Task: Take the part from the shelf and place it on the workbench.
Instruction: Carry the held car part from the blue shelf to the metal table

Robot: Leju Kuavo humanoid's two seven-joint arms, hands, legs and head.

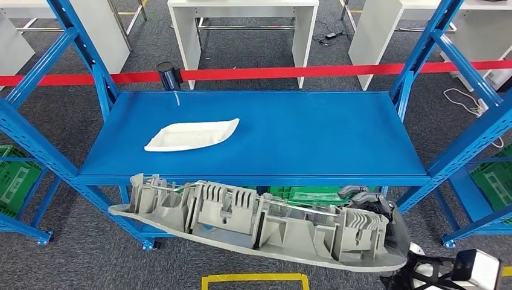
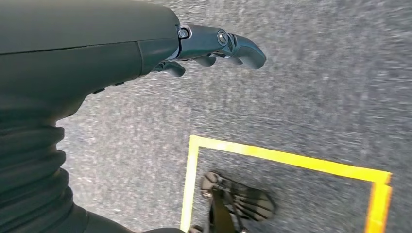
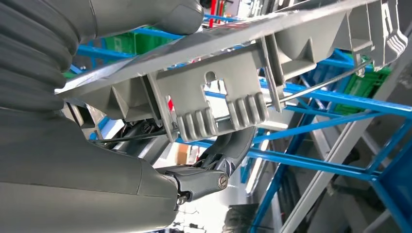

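**Right hand carries the grey part in front of the blue shelf**

The right hand [image 3: 204,165] grips the long grey part [image 1: 253,220] at one end. In the right wrist view a dark finger curls up around the ribbed edge of the part [image 3: 218,102], and the thick grey thumb lies against its flat face on the opposite side. In the head view the fingers [image 1: 362,194] close over the right-hand end of the part, with the rest of the part extending away from them to the robot's left, clear of any support. The ribbed, compartmented side of the part faces up toward the head camera; the smooth curved skin faces down.

Beyond the fingers, the blue shelf [image 1: 302,139] stands directly ahead, its deck lower than the part. A white curved part [image 1: 193,134] lies flat on the shelf deck, well apart from the fingers, to their left and farther away. Green crates [image 1: 308,193] sit under the shelf deck, just behind the held part. A red barrier tape [image 1: 272,73] runs behind the shelf, and white tables [image 1: 241,24] stand beyond it.

The left hand [image 2: 214,46] hangs over the grey carpet floor [image 2: 316,73]. Its fingers are loosely extended, slightly apart, and hold nothing. Yellow floor tape [image 2: 272,155] marks a rectangle below the left fingers.
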